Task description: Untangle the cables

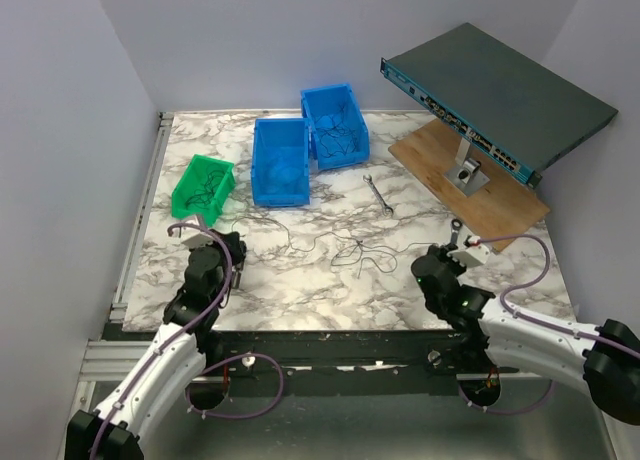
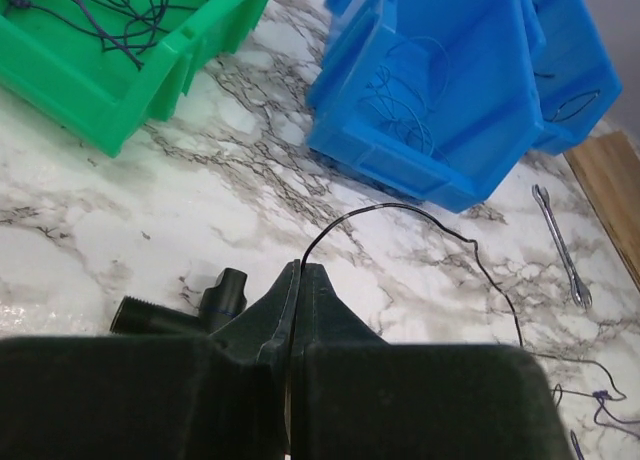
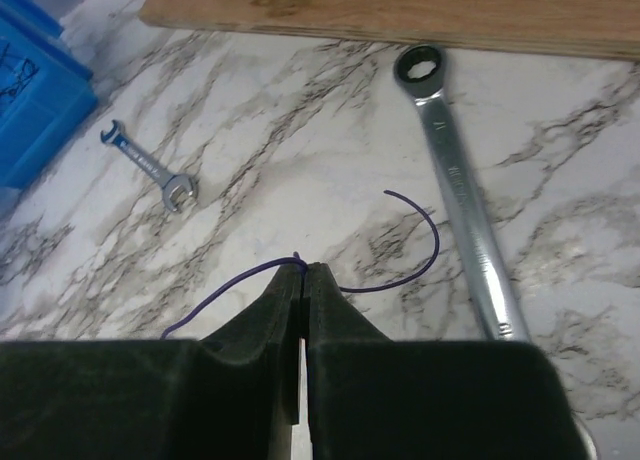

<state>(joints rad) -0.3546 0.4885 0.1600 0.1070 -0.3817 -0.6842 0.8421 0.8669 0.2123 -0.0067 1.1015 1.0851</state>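
On the marble counter [image 1: 300, 292] a green bin [image 2: 120, 100] is sitting at the left, with two blue bins [image 1: 281, 195] [image 1: 327, 91] touching beside it. A small wrench [image 1: 378, 195] is lying mid-counter, and a bigger wrench [image 3: 462, 195] is resting just beside the wooden board [image 1: 500, 208], where a network switch [image 1: 500, 95] is sitting tilted.

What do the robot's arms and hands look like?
Both arms have white lower links and black joints: left arm, right arm. A thick purple cable loops along each. The left hand and right hand are black, each with two wedge-shaped fingers tapering to a narrow tip.
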